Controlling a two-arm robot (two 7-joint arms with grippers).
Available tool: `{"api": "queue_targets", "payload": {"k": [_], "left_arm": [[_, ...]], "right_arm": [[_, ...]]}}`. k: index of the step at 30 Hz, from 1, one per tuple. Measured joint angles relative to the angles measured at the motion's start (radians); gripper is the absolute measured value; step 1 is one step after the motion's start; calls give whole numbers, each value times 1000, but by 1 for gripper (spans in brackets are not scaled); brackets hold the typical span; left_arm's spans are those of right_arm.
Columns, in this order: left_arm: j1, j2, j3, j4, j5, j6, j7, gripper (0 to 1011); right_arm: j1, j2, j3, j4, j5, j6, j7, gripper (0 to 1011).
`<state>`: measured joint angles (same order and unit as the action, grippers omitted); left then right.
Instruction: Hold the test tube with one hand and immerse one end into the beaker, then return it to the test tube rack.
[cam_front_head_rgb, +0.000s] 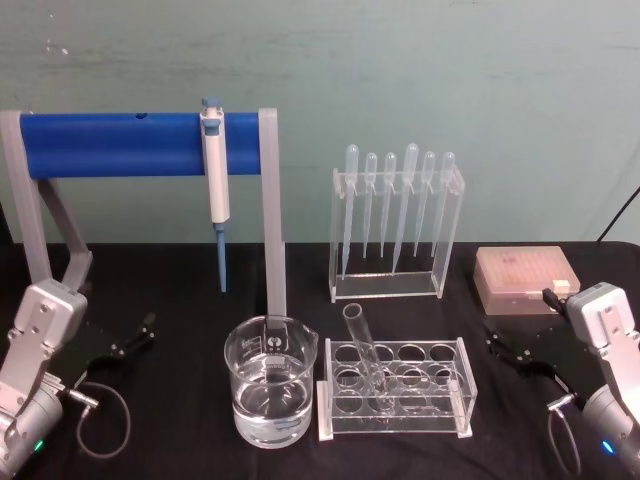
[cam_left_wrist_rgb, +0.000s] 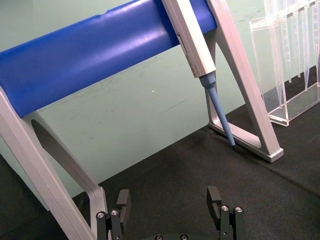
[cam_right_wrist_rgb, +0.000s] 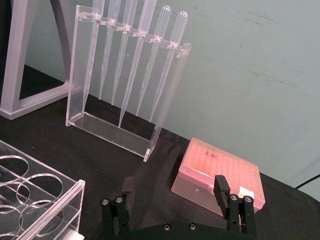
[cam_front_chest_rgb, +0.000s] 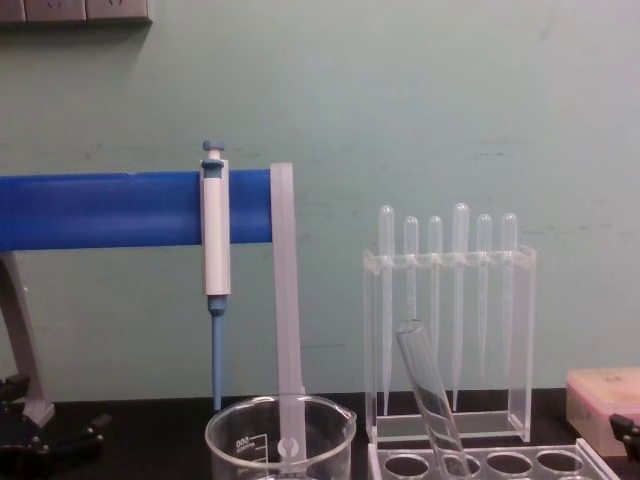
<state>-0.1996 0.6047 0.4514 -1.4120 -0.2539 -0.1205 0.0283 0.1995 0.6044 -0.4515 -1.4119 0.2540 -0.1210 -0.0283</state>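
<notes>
The test tube (cam_front_head_rgb: 367, 353) stands in a hole toward the left end of the clear test tube rack (cam_front_head_rgb: 440, 402). It leans with its open mouth up and tipped toward the beaker (cam_front_head_rgb: 243, 362), which I reckon leaves its top free to be pinched. The beaker sits just left of the rack, about a third full of clear liquid, close enough for a short dip. The tube looks empty, as do the rack's other holes. Both arms sit low over the black table (cam_front_head_rgb: 180, 440). The left gripper (cam_front_head_rgb: 133, 338) is at the far left and the right gripper (cam_front_head_rgb: 503, 345) is right of the rack, each with fingers spread and holding nothing.
</notes>
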Motion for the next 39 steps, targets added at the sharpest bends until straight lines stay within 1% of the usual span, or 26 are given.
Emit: {"api": "queue_targets", "payload": {"k": [39], "left_arm": [[0, 0, 0, 0, 0, 0, 0, 1000]], "right_arm": [[0, 0, 0, 0, 0, 1, 0, 1002]]}}
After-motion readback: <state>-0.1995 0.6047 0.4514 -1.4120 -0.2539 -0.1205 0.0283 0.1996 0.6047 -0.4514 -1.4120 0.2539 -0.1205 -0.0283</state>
